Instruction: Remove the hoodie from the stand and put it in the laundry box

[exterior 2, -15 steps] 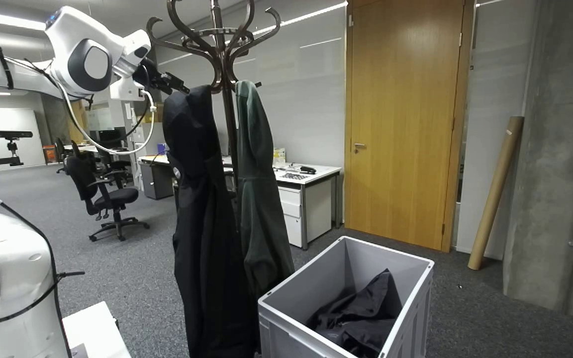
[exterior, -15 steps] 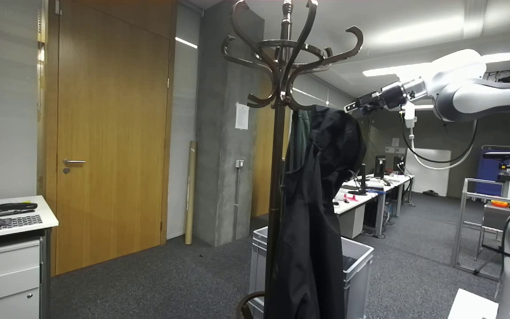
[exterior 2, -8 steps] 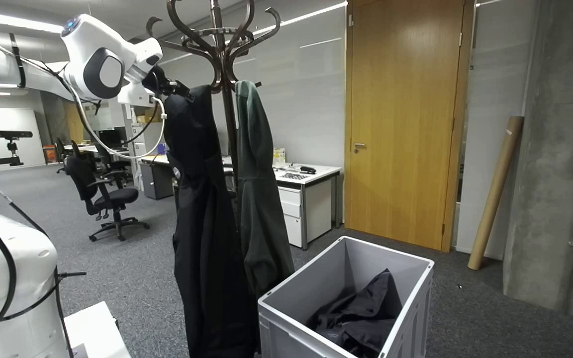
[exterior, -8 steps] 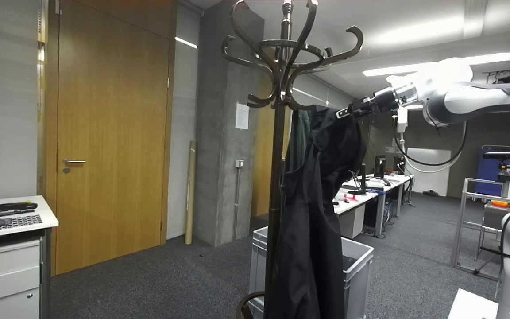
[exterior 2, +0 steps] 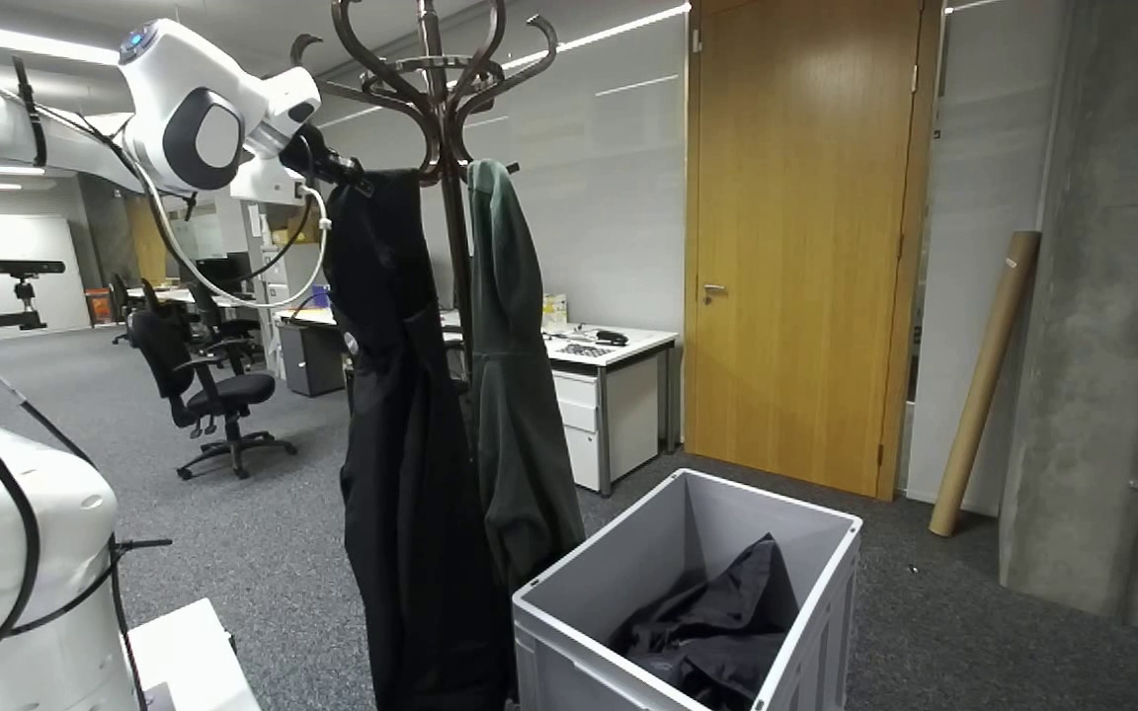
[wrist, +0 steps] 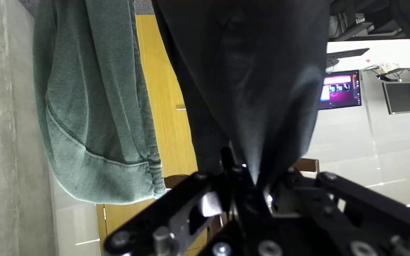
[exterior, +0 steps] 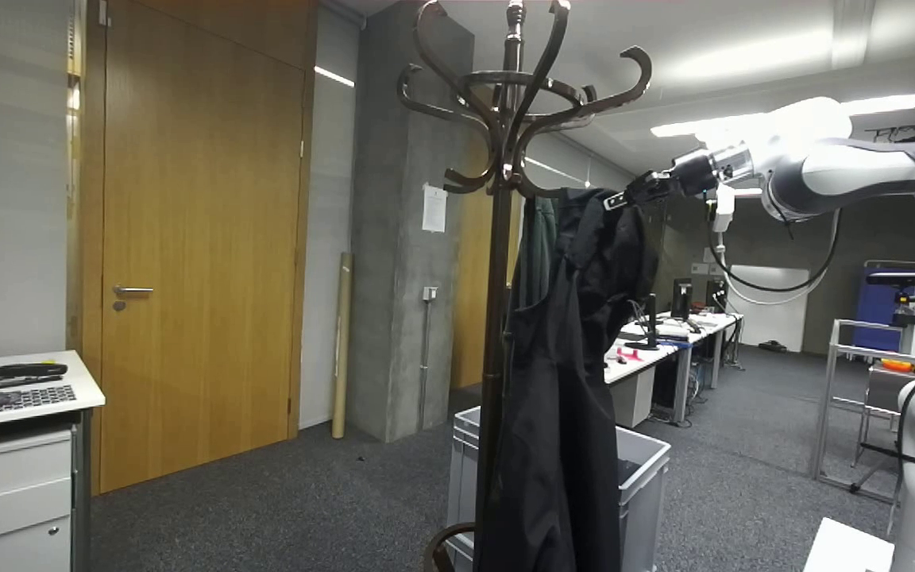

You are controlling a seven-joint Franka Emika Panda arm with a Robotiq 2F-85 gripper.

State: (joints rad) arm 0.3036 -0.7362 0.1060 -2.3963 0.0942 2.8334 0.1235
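Dark green coat (exterior 2: 518, 395) hanging, wooden door (exterior 2: 796, 247), cardboard tube (exterior 2: 986, 385) leaning near concrete pillar (exterior 2: 1088, 346), black office chair (exterior 2: 228, 395)

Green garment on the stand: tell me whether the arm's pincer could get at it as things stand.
Probably not right now: the pincer seems shut on the black hoodie. Were it freed, the green garment hangs alongside, its near side uncovered in the wrist view.
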